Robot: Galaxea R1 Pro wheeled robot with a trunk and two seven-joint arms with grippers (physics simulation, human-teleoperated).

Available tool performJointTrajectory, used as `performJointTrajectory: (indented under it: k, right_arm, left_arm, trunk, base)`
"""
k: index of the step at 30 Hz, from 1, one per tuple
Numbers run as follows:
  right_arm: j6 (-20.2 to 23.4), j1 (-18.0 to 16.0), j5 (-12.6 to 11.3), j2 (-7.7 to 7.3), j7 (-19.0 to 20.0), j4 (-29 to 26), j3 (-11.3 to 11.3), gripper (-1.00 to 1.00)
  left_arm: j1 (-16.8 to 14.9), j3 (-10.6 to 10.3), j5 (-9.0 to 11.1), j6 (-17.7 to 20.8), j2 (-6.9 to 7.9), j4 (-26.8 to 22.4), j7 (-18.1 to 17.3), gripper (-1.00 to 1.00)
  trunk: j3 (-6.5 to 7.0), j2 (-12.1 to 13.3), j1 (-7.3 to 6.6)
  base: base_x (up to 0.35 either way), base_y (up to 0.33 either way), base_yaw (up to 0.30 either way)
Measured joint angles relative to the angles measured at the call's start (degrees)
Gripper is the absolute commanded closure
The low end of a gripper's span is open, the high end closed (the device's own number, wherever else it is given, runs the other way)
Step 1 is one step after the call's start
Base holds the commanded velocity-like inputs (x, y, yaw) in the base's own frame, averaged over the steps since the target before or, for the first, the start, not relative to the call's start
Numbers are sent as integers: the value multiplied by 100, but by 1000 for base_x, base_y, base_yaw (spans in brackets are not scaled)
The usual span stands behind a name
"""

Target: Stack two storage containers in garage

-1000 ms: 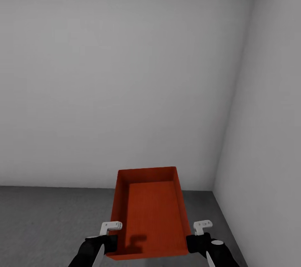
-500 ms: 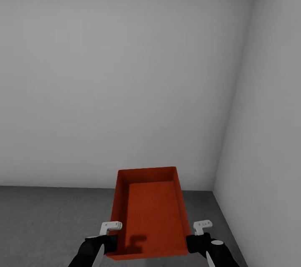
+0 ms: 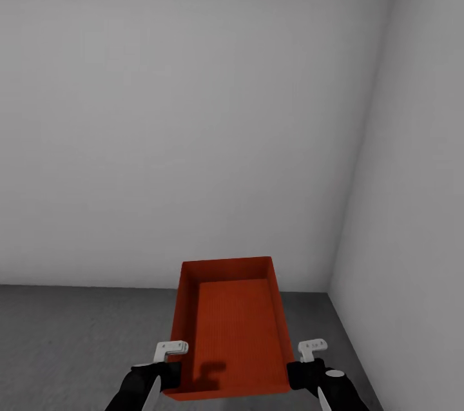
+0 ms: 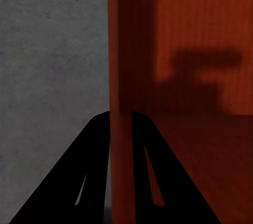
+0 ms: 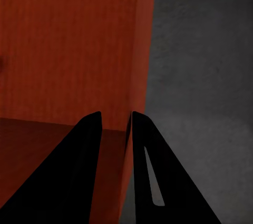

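With the left hand pinching one side wall and the right hand pinching the other, the storage container hangs between them above the garage floor, so the carry looks done and next comes a level lowering to rest.

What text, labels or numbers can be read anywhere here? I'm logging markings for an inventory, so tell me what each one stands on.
None: no readable text in any view.
Storage container: plain red-orange walls and ribbed bottom, no label.
Walls and floor: bare grey, no signs.
Left pincer and right pincer: the white brackets above them carry tiny dark marks, too small to read.
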Motion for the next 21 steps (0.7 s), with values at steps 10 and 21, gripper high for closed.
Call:
performJointTrajectory:
  k: [10,21]
  right_arm:
    - [-1,2,1,-1,0,-1,1,100]
    - [-1,2,1,0,1,1,-1,100]
  left_arm:
    - [2,-1,3,-4,0,2,1,100]
    - [2,0,0,-2,0,3,0,100]
  trunk:
    - [-263,-397,219]
    - [-563,-840,462]
  base:
    - [0,0,0]
    - [0,0,0]
